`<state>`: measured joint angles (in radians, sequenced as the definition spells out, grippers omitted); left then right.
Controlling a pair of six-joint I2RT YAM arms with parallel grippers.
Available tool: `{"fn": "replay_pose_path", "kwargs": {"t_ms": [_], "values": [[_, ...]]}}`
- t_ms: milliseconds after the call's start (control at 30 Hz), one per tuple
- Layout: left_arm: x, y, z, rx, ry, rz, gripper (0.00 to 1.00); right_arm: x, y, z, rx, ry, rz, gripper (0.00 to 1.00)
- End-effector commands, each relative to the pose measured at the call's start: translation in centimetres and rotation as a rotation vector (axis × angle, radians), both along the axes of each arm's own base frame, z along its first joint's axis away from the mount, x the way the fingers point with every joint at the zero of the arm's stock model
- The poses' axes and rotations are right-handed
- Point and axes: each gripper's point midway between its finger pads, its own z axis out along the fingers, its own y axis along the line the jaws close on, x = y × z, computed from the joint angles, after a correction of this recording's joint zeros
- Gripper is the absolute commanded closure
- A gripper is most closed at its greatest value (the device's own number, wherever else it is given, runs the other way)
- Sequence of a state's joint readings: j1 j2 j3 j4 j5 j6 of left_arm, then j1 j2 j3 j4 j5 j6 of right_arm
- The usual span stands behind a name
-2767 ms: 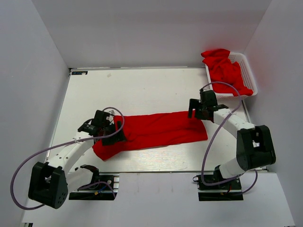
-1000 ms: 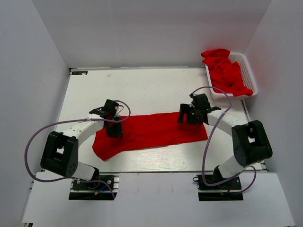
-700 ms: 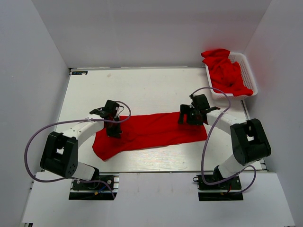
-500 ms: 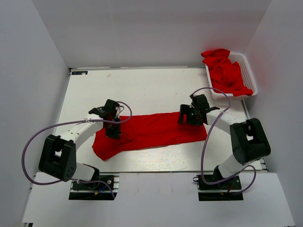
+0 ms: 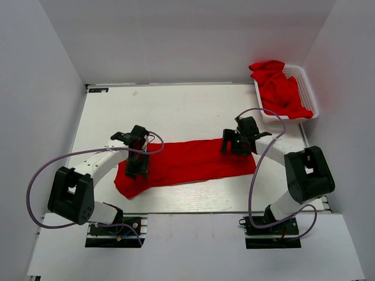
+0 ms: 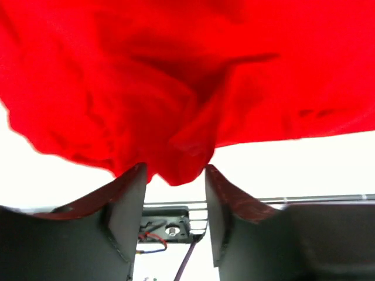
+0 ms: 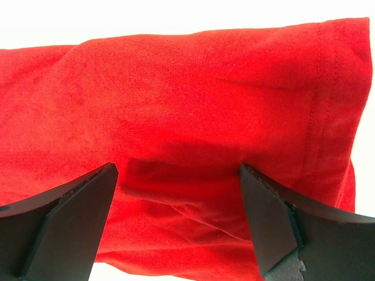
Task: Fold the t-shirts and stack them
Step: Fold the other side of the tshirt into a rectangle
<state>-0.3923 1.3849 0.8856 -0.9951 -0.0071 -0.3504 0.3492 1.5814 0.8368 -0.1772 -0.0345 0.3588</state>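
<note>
On the white table [image 5: 176, 111], our left gripper [image 5: 137, 168], clamping the plain red cloth t-shirt [image 5: 193, 159], drew nearer, likely starting the fold; right gripper [image 5: 234, 144] gapes.

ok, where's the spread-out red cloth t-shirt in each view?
Top external: the spread-out red cloth t-shirt lies mid-table, towards the near edge.
Left wrist: t-shirt fills the upper frame, bunched at bottom centre.
Right wrist: t-shirt fills most of the frame, stitched hem at right.
Shared landmark: the white table top edging the cloth.
</note>
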Motion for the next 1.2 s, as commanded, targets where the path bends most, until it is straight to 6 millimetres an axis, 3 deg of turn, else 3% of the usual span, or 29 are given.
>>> {"fn": "replay_pose_path", "kwargs": {"t_ms": [0, 67, 200, 333, 467, 567, 633, 700, 833, 1000, 1167], "values": [[0.2, 2.9, 0.9, 0.158, 0.011, 0.046, 0.43, 0.2, -0.6, -0.3, -0.04, 0.015, -0.006, 0.1], [-0.2, 3.2, 1.0, 0.184, 0.034, 0.077, 0.35, 0.0, -0.7, -0.3, -0.046, 0.022, -0.001, 0.1], [-0.6, 3.8, 1.3, 0.225, 0.049, 0.131, 0.35, 0.2, -1.4, -0.2, -0.083, 0.014, -0.015, 0.1], [-1.4, 5.7, 1.3, 0.339, 0.063, 0.186, 0.32, 0.5, -1.4, 0.0, -0.09, 0.008, -0.013, 0.1], [-0.3, 5.6, 2.0, 0.351, 0.046, 0.211, 0.29, 0.5, -1.4, 0.1, -0.091, 0.012, -0.009, 0.1], [1.1, 4.8, 2.7, 0.311, 0.006, 0.186, 0.17, 0.6, -1.4, 0.4, -0.097, -0.003, 0.002, 0.1], [2.1, 3.7, 3.1, 0.239, -0.041, 0.164, 0.0, 0.9, -1.8, 0.7, -0.112, -0.018, -0.002, 0.1], [3.3, 2.5, 3.1, 0.172, -0.086, 0.144, 0.0, 1.1, -2.0, 0.9, -0.124, -0.025, -0.011, 0.1], [3.4, 1.1, 1.5, 0.107, -0.058, 0.117, 0.0, 1.3, -2.4, 0.8, -0.145, -0.025, -0.027, 0.1], [4.2, 2.4, -0.8, 0.211, -0.027, 0.206, 0.0, 1.3, -2.5, -0.4, -0.151, 0.009, -0.046, 0.1], [5.9, 3.2, -1.7, 0.232, -0.068, 0.267, 0.0, 1.7, -3.0, -1.1, -0.17, 0.02, -0.088, 0.1]]}}
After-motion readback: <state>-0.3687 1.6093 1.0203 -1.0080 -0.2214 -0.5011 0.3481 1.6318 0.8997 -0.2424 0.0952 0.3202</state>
